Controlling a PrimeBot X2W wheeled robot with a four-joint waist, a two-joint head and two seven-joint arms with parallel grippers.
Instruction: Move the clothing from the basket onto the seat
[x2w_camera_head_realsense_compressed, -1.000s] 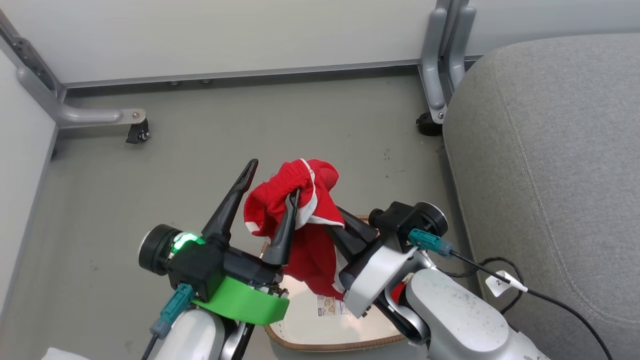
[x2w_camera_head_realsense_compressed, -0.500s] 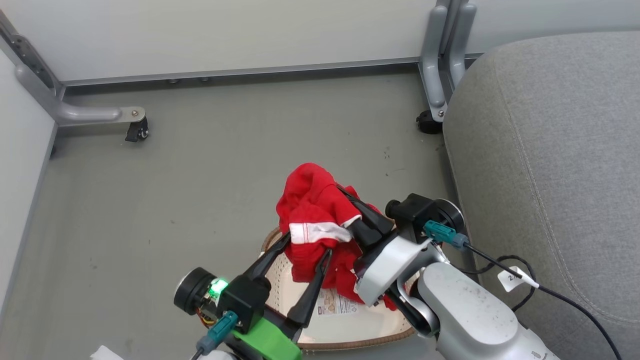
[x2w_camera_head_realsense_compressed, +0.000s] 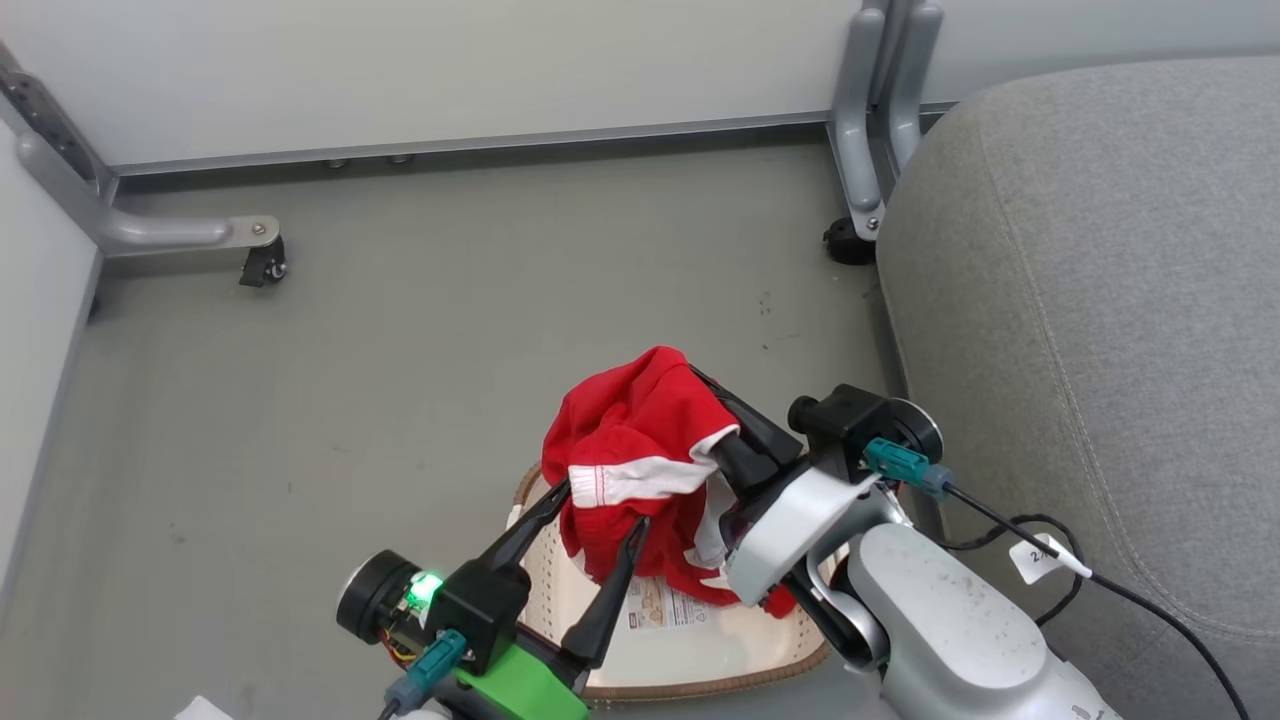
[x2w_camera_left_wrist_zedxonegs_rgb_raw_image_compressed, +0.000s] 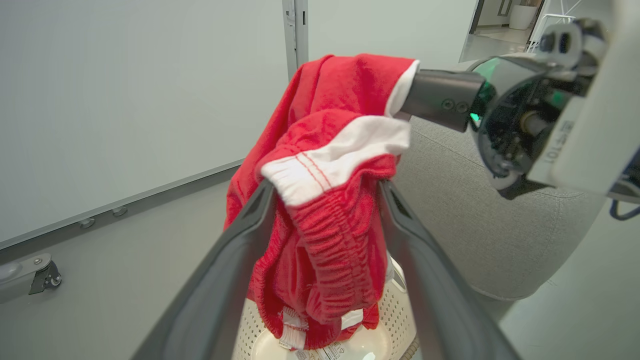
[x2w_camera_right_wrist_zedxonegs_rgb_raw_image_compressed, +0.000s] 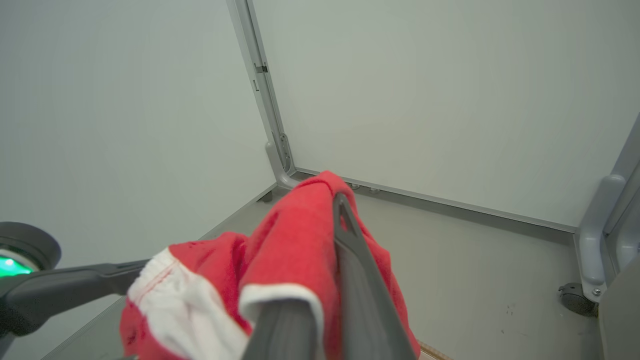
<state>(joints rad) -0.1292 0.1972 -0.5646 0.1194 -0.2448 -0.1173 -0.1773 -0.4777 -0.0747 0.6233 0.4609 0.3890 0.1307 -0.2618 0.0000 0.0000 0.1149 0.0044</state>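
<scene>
One piece of red clothing with a white band hangs over the basket, lifted by my right gripper, which is shut on it; in the right wrist view the cloth drapes over the left finger only. My left gripper is open, its two fingers standing either side of the hanging cloth without pinching it. The cream perforated basket with its brown rim sits on the floor beneath both arms, its paper label showing. The grey seat rises at the right, close beside the basket.
Grey frame legs with casters stand at the back left and beside the seat. White panels close off the back and left. A black cable with a tag trails from my right wrist towards the seat.
My left gripper has dropped back from the garment's top to lower on the garment, above the basket. The garment now hangs from the right gripper alone, slightly further right. The camera has shifted a little.
</scene>
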